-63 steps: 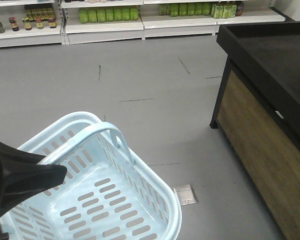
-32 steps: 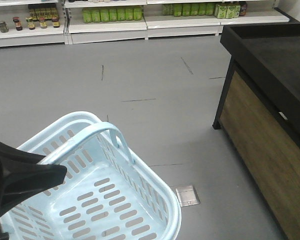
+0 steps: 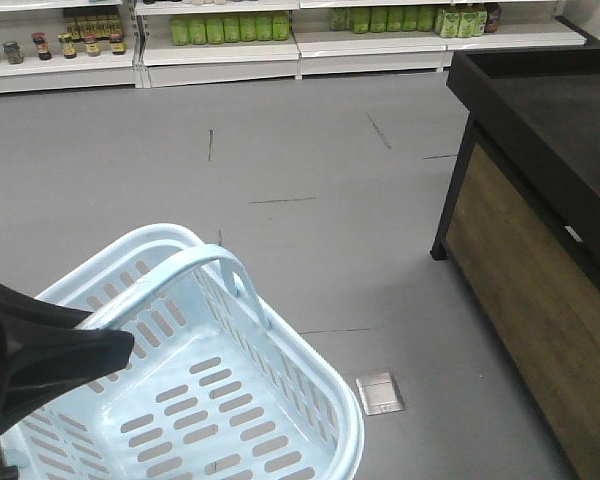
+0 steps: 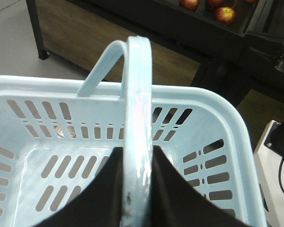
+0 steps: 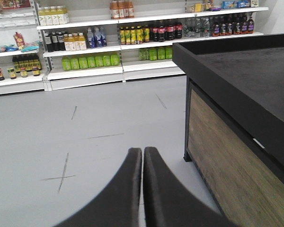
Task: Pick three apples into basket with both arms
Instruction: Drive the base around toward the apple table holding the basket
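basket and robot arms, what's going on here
The left gripper is closed around the hoop handle of a pale blue basket and holds it above the grey floor. No fruit shows inside the basket. A few apples sit on the black display stand, so none has been picked yet. The right gripper is shut and holds nothing, pointing down the aisle toward shelves of bottles.

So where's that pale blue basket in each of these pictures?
Front view: the basket sits lower left.
Left wrist view: the basket fills the lower half.
Right wrist view: not in it.
Shared landmark: the wood-sided black stand.
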Tool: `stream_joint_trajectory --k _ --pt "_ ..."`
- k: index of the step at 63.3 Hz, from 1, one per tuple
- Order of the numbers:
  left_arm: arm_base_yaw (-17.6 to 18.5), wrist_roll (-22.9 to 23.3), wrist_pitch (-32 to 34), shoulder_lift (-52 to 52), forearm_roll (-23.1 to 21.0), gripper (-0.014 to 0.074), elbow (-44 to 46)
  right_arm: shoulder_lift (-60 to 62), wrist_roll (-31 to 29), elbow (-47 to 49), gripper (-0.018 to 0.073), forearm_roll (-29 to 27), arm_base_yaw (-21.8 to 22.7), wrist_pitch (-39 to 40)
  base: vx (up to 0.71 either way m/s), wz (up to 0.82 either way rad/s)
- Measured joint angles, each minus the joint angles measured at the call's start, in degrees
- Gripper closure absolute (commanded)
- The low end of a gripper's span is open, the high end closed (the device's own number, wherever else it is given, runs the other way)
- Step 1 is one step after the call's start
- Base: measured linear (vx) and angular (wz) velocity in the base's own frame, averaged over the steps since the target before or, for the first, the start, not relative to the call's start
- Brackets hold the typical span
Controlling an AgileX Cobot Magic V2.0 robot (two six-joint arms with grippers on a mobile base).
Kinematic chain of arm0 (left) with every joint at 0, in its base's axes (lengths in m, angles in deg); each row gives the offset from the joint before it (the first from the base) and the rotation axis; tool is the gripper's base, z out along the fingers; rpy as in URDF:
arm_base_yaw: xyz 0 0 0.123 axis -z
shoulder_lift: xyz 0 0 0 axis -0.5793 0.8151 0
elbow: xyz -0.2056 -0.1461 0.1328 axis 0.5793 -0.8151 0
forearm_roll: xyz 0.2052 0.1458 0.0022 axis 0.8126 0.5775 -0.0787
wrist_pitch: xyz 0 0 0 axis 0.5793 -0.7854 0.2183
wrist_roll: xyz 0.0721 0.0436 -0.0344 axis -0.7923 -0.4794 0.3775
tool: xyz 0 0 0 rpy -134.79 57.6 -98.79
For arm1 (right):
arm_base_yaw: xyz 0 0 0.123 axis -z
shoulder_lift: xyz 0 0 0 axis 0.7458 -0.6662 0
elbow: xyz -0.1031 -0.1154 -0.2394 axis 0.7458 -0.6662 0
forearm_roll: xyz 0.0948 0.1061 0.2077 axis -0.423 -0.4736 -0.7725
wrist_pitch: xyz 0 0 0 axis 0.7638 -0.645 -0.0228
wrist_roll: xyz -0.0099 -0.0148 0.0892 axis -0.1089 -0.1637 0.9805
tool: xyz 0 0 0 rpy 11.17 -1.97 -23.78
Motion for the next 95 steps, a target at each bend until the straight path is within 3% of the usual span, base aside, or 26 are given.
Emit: stream_joint_trajectory --k 95 --pt "0.0 0.0 0.0 0.0 0.0 0.0603 0.0 0.0 0.0 0.0 0.0564 0.0 0.0 0.0 0.1 0.21"
